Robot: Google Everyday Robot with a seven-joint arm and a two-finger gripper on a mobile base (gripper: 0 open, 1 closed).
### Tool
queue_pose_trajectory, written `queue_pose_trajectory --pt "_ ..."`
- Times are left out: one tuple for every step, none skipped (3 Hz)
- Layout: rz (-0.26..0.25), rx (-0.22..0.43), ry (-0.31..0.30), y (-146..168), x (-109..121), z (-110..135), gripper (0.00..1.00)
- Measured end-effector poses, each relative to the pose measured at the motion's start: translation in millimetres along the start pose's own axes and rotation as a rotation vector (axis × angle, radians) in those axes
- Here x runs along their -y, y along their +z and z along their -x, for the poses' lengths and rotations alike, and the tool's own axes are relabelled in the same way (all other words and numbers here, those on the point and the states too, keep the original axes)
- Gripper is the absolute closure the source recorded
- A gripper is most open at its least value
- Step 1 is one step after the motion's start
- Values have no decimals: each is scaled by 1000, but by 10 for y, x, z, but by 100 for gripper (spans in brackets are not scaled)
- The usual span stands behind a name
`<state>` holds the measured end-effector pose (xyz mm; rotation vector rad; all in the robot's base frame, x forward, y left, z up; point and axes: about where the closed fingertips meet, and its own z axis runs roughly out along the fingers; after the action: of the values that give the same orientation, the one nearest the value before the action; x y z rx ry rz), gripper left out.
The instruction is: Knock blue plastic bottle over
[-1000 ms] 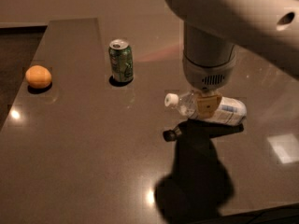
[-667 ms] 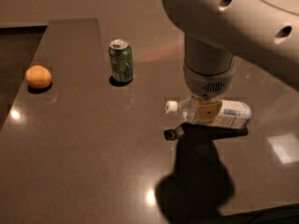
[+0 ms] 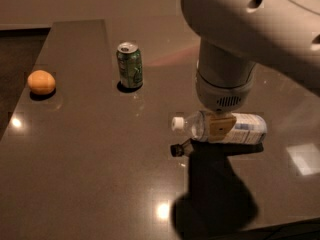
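The blue plastic bottle [image 3: 246,129] is on its side in my gripper, above the dark glossy table [image 3: 100,174], right of centre. Its white cap [image 3: 178,123] points left and its pale label is at the right end. My gripper [image 3: 220,126] hangs straight down from the big white arm [image 3: 235,29] and sits around the bottle's middle, covering part of it. A tan part of the gripper shows against the bottle's body.
A green soda can [image 3: 130,65] stands upright at the back, left of the arm. An orange [image 3: 41,82] lies near the table's left edge. The table's left edge drops to a dark floor. The arm's shadow covers the front right.
The bottle, on its side in my gripper, has shifted a little toward the front of the table. The gripper and arm have come the same way with it. The can and orange have not moved.
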<state>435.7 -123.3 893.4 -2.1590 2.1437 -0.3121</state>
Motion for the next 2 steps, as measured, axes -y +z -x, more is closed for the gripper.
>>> queue_pose_trajectory --pt "22 44 -18 -12 -81 120 0" --pt "56 62 -32 71 -178 198 0"
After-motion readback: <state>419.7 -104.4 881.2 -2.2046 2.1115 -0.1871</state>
